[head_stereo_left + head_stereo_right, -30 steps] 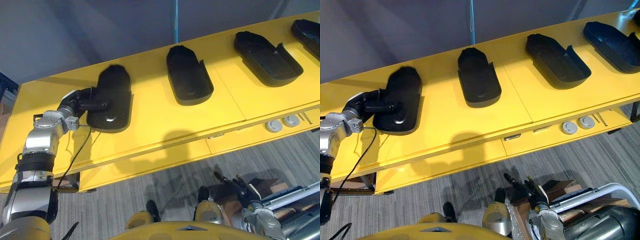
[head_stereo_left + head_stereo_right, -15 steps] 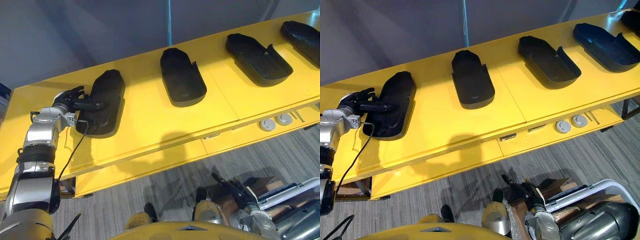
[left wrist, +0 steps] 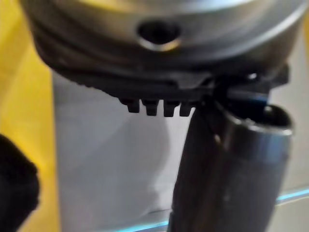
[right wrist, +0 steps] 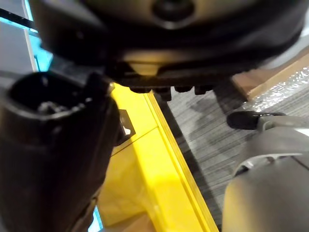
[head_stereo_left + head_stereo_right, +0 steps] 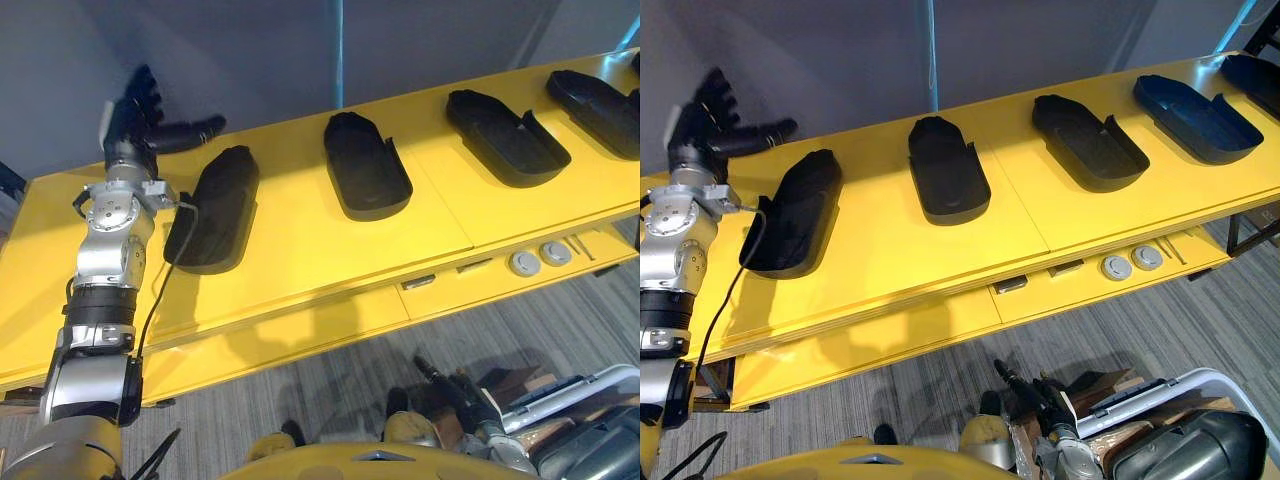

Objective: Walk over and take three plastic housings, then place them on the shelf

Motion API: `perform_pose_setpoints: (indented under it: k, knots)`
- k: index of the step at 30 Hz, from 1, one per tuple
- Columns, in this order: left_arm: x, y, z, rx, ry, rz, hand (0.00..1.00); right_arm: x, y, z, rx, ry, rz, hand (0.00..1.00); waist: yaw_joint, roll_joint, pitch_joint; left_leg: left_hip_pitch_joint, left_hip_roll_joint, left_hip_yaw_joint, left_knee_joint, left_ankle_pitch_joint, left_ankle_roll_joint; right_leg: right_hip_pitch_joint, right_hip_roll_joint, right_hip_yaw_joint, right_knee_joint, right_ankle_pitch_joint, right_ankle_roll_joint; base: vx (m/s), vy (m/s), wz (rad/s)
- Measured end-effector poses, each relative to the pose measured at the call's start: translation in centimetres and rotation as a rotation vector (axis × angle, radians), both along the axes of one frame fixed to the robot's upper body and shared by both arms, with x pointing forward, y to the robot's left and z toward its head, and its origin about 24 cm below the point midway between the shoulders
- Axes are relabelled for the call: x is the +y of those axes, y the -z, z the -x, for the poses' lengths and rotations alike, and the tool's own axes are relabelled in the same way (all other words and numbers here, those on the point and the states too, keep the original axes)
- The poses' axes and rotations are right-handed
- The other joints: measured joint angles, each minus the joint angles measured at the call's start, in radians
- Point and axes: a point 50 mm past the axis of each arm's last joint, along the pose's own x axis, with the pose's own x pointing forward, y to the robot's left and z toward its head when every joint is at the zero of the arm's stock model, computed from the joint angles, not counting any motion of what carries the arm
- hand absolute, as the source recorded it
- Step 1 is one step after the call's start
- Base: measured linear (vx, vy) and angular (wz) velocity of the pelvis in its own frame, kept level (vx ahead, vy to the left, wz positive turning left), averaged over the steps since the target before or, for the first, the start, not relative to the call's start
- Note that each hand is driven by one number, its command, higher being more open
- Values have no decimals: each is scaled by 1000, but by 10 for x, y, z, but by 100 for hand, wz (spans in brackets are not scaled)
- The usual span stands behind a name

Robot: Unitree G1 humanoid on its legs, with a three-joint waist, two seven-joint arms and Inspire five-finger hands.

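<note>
One oblong black plastic housing (image 5: 212,210) lies released at 9 o'clock on the long yellow shelf (image 5: 300,240), in line with the other black housings (image 5: 366,165) running toward 2 o'clock. My left hand (image 5: 130,120), which lay against its left side a second ago, has lifted clear to 10 o'clock above the shelf's far edge, fingers spread wide and touching nothing, so I judge this one placed. My right hand (image 5: 455,385) hangs low at 5 o'clock, relaxed and empty.
</note>
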Motion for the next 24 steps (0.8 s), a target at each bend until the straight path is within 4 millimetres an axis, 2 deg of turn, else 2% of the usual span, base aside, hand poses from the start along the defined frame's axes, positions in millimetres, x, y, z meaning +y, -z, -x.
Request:
perform_pose_setpoints:
  k: [3,5,8,12,13,15,18,24]
  knots:
    - [3,-3,13,-80,-19,20,100,1,0,0,4,-8,0,100,7,2,-29,2,-3,-2,-13,4,1,2,0,-5,-9,2,3,22,6,4]
    - [7,9,28,-104,-49,41,100,2,1,3,12,-12,1,100,11,2,-40,6,-5,-9,-15,4,1,11,-1,-18,-16,3,4,40,15,12]
    - [15,36,48,-48,-85,57,100,2,2,3,17,-11,8,100,25,1,-44,19,-7,-16,-23,4,1,26,-2,-31,-17,3,4,21,19,8]
    - [1,87,84,42,-110,164,100,4,7,17,79,7,-4,100,61,-16,-61,7,-20,-54,-27,9,9,35,-15,-58,-18,1,4,4,32,27]
    - [3,102,94,102,-151,142,100,5,8,19,89,13,-9,100,71,-21,-64,5,-23,-57,-27,11,11,35,-18,-62,-18,1,4,-8,37,15]
    - [8,118,108,189,-211,81,100,10,10,19,103,24,-20,100,74,-31,-70,1,-26,-66,-27,13,14,37,-21,-71,-18,1,4,-23,24,12]
    - [9,128,116,240,-172,69,100,16,13,24,137,41,-36,100,95,-41,-76,1,-31,-74,-27,18,18,42,-26,-79,-18,1,4,-36,16,8]
    - [0,141,120,327,53,76,100,13,14,24,152,66,-37,100,91,-33,-82,2,-43,-83,-56,40,28,36,-40,-88,-18,-1,1,-43,27,4]
